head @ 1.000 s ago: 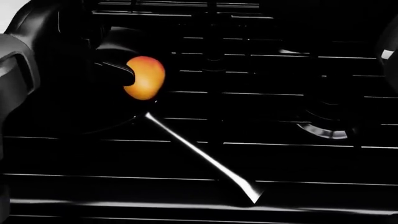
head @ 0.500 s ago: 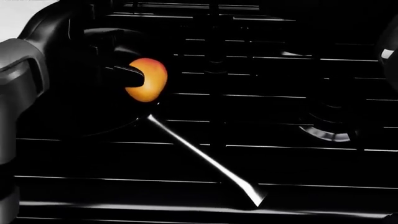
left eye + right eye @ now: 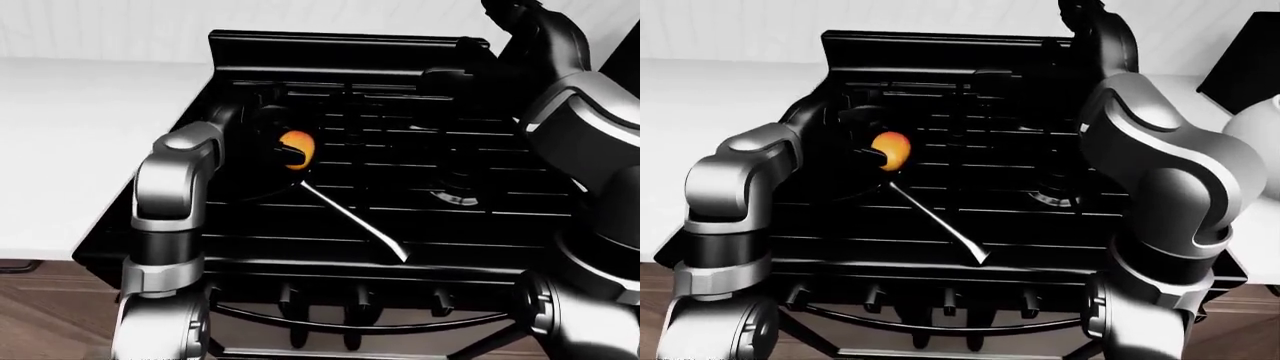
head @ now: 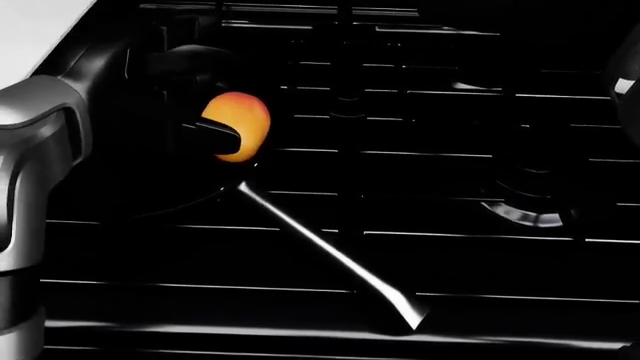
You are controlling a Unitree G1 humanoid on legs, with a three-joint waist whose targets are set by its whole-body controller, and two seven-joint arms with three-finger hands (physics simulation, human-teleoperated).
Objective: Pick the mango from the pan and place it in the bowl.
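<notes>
Mango (image 4: pixel 240 124) in the pan (image 4: pixel 150 202) on the black stove (image 3: pixel 400 225), at the upper left of the head view, just above where the long pan handle (image 4: pixel 330 255) starts. Left hand (image 4: pixel 205 131) against the fruit's left side, one dark finger (image 4: pixel 215 135) lying across its orange skin; other fingers lost in the black, so cannot tell whether clenched round the mango or only touching. Right hand (image 3: pixel 455 75) up near the top edge of the stove, dark on dark, state not readable either. Bowl not clearly seen; perhaps the pale rounded shape (image 3: pixel 1255 124) at the right edge of the right-eye view, on the white desk (image 3: pixel 80 150).

Likely handling: smooth, rounded, fairly firm, moderately light, prone to roll or slip out of three fingers. Best taken around the widest middle, fingers opposed on both sides, squeezed gently to avoid squirting it free.
</notes>
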